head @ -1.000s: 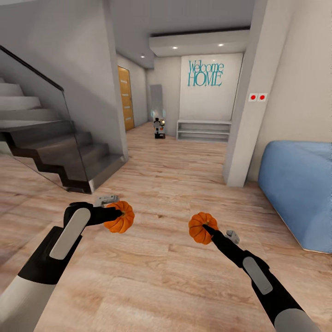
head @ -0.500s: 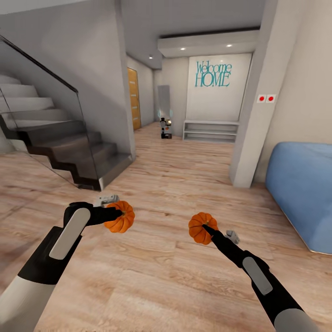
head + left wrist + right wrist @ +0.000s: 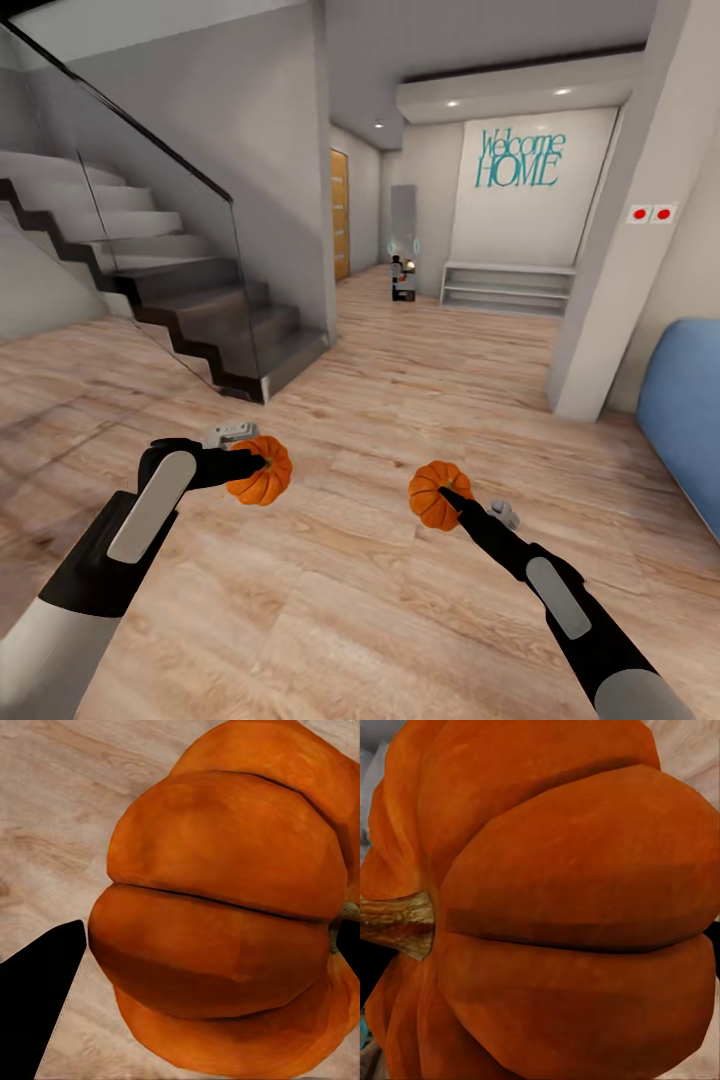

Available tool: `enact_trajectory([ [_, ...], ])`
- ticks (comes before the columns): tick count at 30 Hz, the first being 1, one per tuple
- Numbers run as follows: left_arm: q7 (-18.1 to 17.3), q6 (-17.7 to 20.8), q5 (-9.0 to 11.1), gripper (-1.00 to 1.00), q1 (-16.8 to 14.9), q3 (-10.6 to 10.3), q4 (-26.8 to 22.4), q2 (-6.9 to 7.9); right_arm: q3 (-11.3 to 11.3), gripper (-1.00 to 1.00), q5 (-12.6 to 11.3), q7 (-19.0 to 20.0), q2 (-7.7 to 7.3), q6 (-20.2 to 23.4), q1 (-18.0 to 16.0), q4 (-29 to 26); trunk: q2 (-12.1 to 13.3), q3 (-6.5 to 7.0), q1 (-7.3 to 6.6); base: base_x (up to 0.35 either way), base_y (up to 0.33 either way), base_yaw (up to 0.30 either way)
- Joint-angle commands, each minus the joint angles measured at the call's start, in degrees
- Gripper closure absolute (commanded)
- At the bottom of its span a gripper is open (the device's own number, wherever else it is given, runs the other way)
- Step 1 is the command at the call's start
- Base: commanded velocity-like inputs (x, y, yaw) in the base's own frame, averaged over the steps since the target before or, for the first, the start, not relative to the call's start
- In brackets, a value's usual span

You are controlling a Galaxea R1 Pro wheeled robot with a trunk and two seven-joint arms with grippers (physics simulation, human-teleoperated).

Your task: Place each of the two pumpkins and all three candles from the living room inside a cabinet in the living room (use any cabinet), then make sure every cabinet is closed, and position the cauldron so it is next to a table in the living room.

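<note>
Both small ribbed orange pumpkins are in hand, carried above the pale wood plank floor: the left gripper clamps one pumpkin; the right gripper clamps the other; stowing them, the candles and the cauldron seem left to do.

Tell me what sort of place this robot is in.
Most likely a home's entrance hall opening onto a living area: a "Welcome HOME" wall sign, a glass-railed staircase, wood plank flooring. The grippers carry pumpkins, left and right.
</note>
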Motion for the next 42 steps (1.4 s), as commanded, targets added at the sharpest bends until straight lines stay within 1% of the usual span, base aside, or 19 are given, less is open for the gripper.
enact_trajectory([
  [1, 0.66, 0.04, 0.39, 1.0, -0.07, -0.14, -0.03, 0.04, 0.08, 1.0, -1.0, 0.08, -0.05, 0.33, -0.03, -0.05, -0.03, -0.05, -0.03, -0.202, 0.0, 0.294],
  [5, 0.7, 0.04, 0.35, 1.0, -0.08, -0.16, -0.03, -0.06, 0.08, 1.0, -1.0, 0.08, -0.05, 0.33, -0.03, -0.05, -0.03, -0.05, -0.03, -0.218, -0.011, 0.294],
  [10, 1.08, 0.04, 0.11, 1.0, -0.08, -0.16, 0.04, -1.14, 0.09, 1.0, -0.99, 0.08, -0.05, 0.33, -0.03, -0.05, -0.03, -0.05, -0.03, -0.243, -0.102, 0.294],
  [14, 1.16, 0.04, 0.03, 1.0, -0.08, -0.16, 0.05, -1.44, 0.09, 1.0, -1.0, 0.08, -0.05, 0.33, -0.03, -0.05, -0.03, -0.05, -0.03, -0.259, -0.15, 0.294],
  [42, 1.13, 0.04, 0.0, 1.0, -0.08, -0.13, 0.06, -1.55, 0.17, 1.0, -1.0, 0.11, -0.05, 0.33, -0.03, -0.05, -0.03, -0.05, -0.03, -0.255, -0.187, 0.294],
])
